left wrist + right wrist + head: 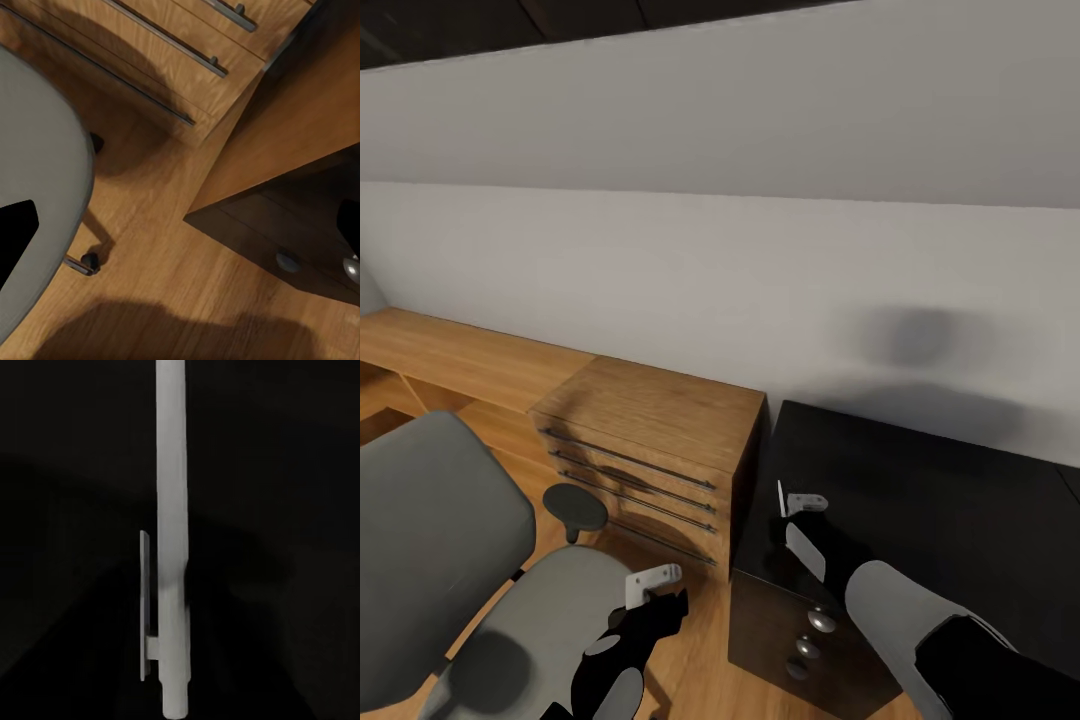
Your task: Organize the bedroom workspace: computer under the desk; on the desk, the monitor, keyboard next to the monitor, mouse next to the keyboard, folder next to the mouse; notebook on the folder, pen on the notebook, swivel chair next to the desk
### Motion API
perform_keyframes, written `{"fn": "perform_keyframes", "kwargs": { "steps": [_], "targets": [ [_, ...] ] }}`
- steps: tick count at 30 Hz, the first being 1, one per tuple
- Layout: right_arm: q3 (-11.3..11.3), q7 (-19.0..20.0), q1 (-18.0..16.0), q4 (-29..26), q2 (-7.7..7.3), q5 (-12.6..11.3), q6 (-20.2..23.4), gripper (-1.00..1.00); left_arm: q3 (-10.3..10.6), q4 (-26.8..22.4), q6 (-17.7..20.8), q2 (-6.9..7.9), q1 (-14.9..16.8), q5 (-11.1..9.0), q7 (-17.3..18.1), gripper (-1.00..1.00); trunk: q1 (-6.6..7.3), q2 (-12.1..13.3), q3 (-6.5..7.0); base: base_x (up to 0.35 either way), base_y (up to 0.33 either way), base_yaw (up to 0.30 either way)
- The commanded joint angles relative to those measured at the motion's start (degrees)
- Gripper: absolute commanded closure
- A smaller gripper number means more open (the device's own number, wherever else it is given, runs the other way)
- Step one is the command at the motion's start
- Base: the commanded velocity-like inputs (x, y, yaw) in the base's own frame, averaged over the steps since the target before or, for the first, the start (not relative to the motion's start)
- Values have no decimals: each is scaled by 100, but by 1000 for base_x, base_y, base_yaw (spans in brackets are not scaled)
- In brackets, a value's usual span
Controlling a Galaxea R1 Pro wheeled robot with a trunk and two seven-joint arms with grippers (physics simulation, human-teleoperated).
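Note:
The grey swivel chair fills the lower left of the head view, its dark round armrest toward the dresser. My left gripper hangs over the seat's front edge, fingers apart and empty; the left wrist view shows the seat and a castor below. At the right is the black-topped desk with its drawer unit. My right gripper hovers above the desk's left corner, shut on the thin white pen. In the right wrist view the pen stands against the black desktop.
A light wooden dresser with bar handles stands between the chair and the desk, against the white wall. A low wooden shelf runs along the wall at left. Wooden floor shows between chair, dresser and desk drawers.

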State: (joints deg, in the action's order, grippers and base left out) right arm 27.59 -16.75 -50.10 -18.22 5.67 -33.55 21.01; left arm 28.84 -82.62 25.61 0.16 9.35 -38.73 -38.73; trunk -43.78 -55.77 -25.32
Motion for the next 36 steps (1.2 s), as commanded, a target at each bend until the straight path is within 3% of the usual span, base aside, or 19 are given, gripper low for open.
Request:
{"fn": "perform_keyframes", "kwargs": {
  "steps": [1,15,27,29,35,36],
  "targets": [
    [37,-48,-1,513,-4,-126,42,100,8,-8,14,2,6,-37,-47,-100,-1,-4,-7,0,0,0],
    [36,-48,-1,513,-4,-126,44,100,4,4,18,7,6,-36,-43,-100,-1,-4,-7,0,0,0],
    [36,-48,-1,385,-9,-123,38,100,7,25,14,19,6,-35,-42,-100,263,477,208,-10,0,0],
    [32,-48,-1,176,-69,-122,36,100,8,29,14,19,6,-36,-44,-100,306,558,244,-188,0,0],
    [14,-61,26,-729,-457,-198,62,100,8,34,14,19,6,-38,-40,-100,438,798,352,-284,0,0],
    [13,-67,57,-1115,-585,-273,109,100,8,35,14,19,6,-38,-39,-100,460,838,370,-318,0,0]
  ]
}}
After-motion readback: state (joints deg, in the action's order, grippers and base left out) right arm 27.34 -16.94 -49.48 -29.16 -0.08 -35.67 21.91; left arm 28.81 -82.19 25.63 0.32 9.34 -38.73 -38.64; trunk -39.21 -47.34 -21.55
